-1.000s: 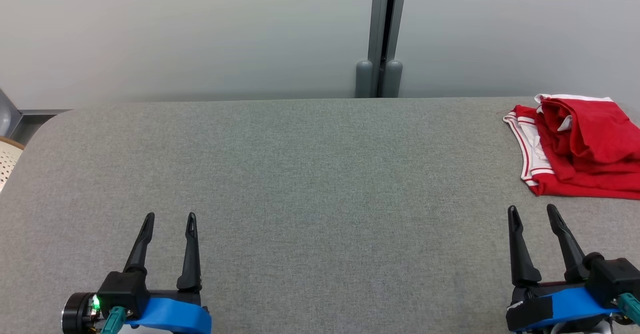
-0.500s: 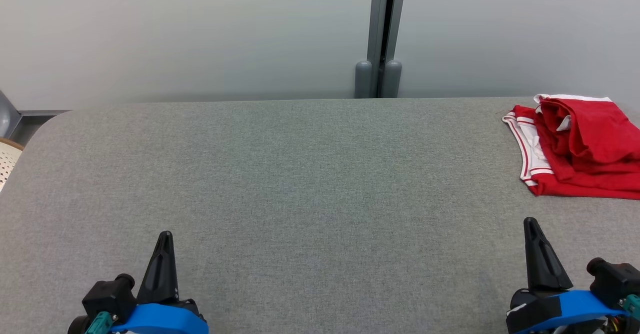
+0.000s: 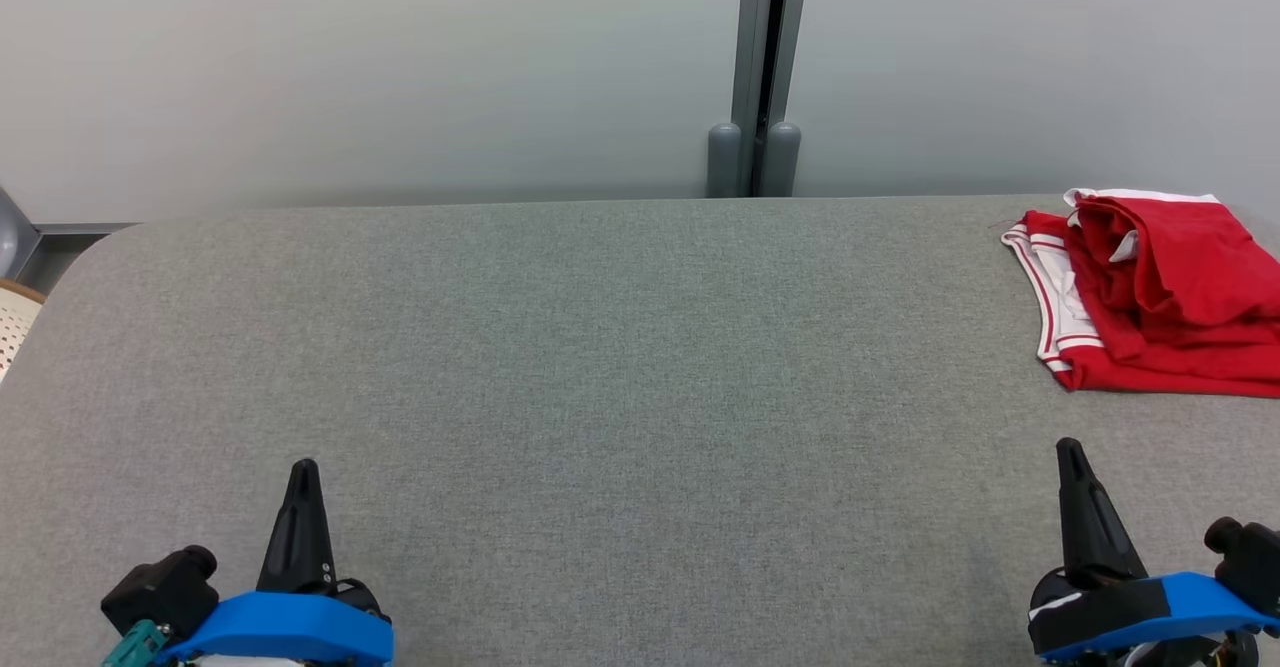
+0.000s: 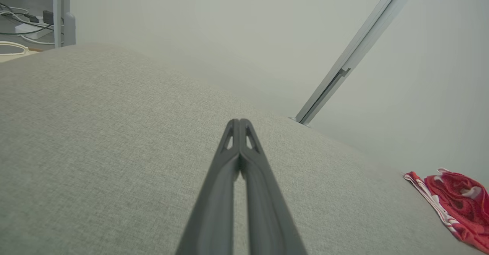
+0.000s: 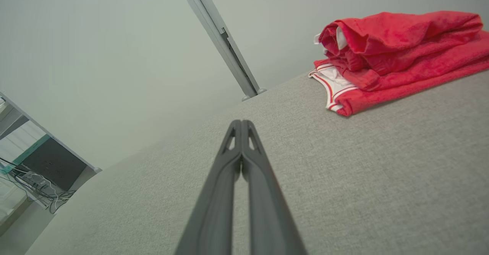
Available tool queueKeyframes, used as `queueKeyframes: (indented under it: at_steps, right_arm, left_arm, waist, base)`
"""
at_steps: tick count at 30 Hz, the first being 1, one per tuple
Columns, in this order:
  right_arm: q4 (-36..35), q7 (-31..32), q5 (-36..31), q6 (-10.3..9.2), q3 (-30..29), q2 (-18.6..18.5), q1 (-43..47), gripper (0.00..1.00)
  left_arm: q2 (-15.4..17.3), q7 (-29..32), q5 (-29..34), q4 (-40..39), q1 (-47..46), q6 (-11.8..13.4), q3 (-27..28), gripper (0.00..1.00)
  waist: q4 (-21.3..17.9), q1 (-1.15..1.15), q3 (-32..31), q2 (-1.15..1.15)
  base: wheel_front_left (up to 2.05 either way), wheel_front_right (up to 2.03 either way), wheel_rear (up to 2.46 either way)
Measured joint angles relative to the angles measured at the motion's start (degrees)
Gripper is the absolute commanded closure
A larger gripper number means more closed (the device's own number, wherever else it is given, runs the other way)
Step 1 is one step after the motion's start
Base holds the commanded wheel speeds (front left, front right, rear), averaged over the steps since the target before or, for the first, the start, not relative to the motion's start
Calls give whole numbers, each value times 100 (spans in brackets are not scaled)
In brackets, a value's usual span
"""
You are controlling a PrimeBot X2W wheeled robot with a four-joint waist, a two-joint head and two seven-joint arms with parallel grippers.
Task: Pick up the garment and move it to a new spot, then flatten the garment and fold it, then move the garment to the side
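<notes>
Wide grey fabric surface out ahead; the red garment with white trim lies folded at its far right corner, cut off by the head view's edge. Left claw at the near left, fingers pressed together on nothing; right claw at the near right, likewise pinched together and empty, the garment a little beyond its tip.

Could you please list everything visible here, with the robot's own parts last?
garment: one, red with white trim, folded at table's far right.
table: one, grey fabric top, across the head view.
post: one, grey, upright behind the table's far edge.
perforated object: one, cream, beyond table's left edge.
cables: several, dark and white, on floor, left wrist view's top left.
left gripper: one, dark, shut, lower left.
right gripper: one, dark, shut, lower right, short of garment.
</notes>
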Motion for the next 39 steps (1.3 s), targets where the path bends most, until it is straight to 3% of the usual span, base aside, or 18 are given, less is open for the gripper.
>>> queueKeyframes:
  at_steps: [39]
  right_arm:
    - [122,711,3049,0,-85,-1,-232,100]
  left_arm:
    - [-14,757,-3179,-59,-275,-86,265,100]
  waist:
    - [-49,-1,-43,0]
  base:
    - [0,0,0]
